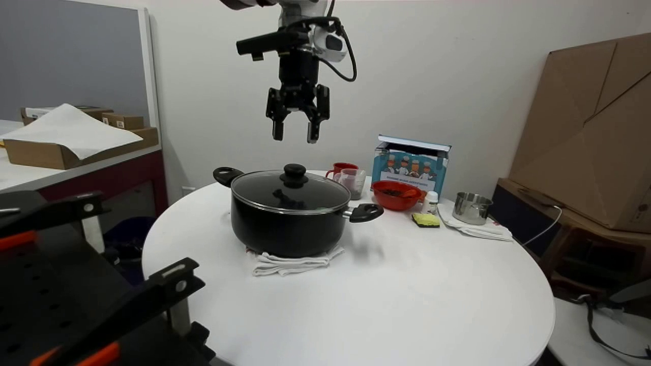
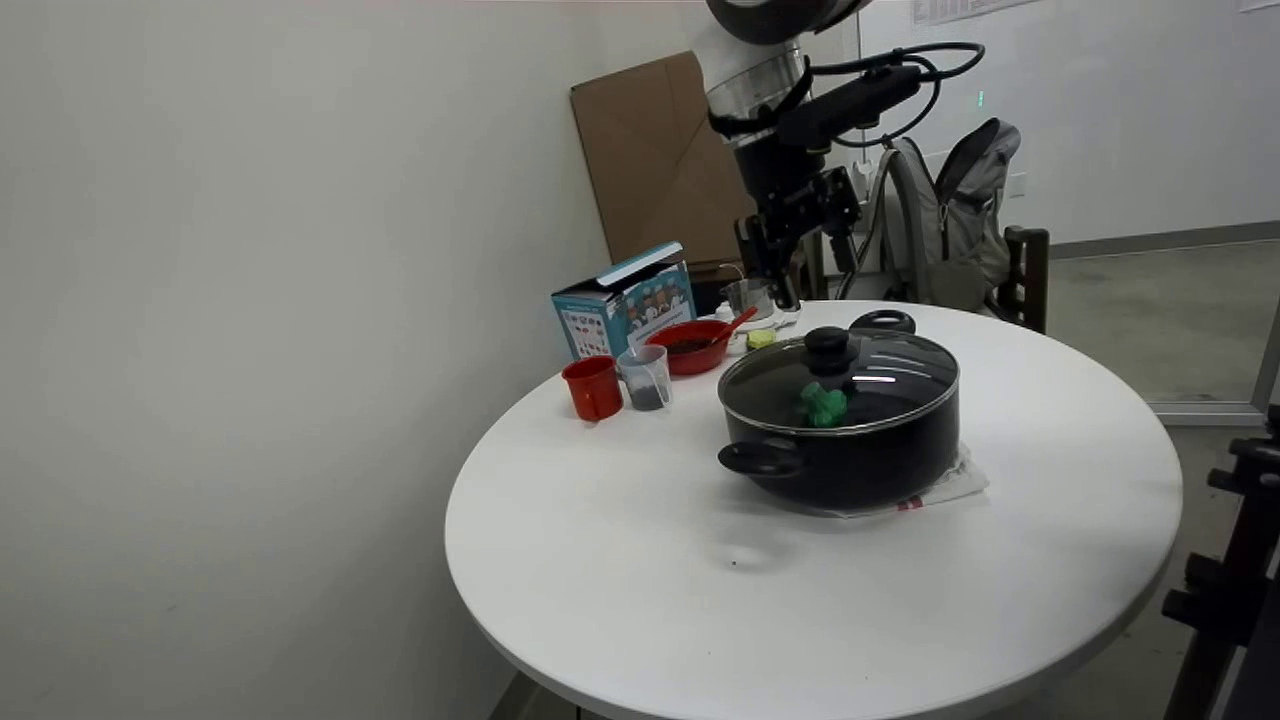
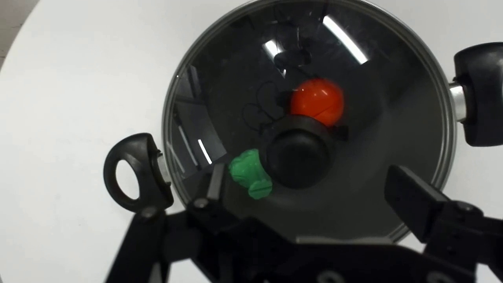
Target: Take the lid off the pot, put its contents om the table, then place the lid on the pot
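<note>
Your coming move, I judged, turned on the black knob (image 3: 298, 159) of the lid (image 1: 313, 195): it lay below the jaws, apart from them, in both exterior views, and showed roughly midway between their two sides in the wrist view. The jaws stood spread wide, with nothing pinched between them. Being round, the knob had no long axis for you to match; the handles (image 3: 481, 94) of the pot (image 1: 287, 236) reached out to either side, at a slight slant to the line along which the jaws would close. The lid sat on the pot, over the red ball (image 3: 319, 100) and the green piece (image 3: 250, 172) that you could see through its glass, and the pot stood on a folded cloth (image 1: 290, 263) on the worktop (image 1: 422, 284). A nearly straight descent onto the knob seemed called for.
</note>
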`<state>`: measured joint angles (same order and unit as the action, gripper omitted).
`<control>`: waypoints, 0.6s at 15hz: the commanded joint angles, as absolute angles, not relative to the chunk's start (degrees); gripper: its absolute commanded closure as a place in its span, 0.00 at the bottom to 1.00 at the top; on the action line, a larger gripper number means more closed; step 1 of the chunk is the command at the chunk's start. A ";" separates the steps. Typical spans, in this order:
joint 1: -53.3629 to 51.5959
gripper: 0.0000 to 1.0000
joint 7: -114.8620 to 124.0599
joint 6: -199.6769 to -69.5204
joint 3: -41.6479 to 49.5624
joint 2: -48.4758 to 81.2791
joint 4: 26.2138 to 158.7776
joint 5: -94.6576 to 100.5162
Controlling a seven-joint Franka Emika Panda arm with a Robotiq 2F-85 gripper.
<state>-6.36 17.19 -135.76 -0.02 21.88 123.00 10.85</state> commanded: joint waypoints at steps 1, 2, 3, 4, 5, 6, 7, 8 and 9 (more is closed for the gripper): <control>-8.06 0.00 19.70 -137.71 2.38 24.17 122.84 14.25; -8.28 0.00 20.14 -138.15 2.85 24.69 122.81 14.82; -8.43 0.00 20.41 -138.60 3.23 25.10 122.74 15.26; -8.48 0.00 20.60 -139.22 3.51 25.52 122.66 15.37; -8.52 0.00 20.82 -139.80 3.70 25.95 122.51 15.30; -8.61 0.00 20.94 -140.42 3.85 26.27 122.41 15.14; -8.59 0.00 20.76 -141.02 3.80 26.63 122.25 14.64; -8.60 0.00 20.59 -141.59 3.75 26.88 122.20 14.32; -8.54 0.00 20.31 -142.06 3.53 27.16 122.09 13.86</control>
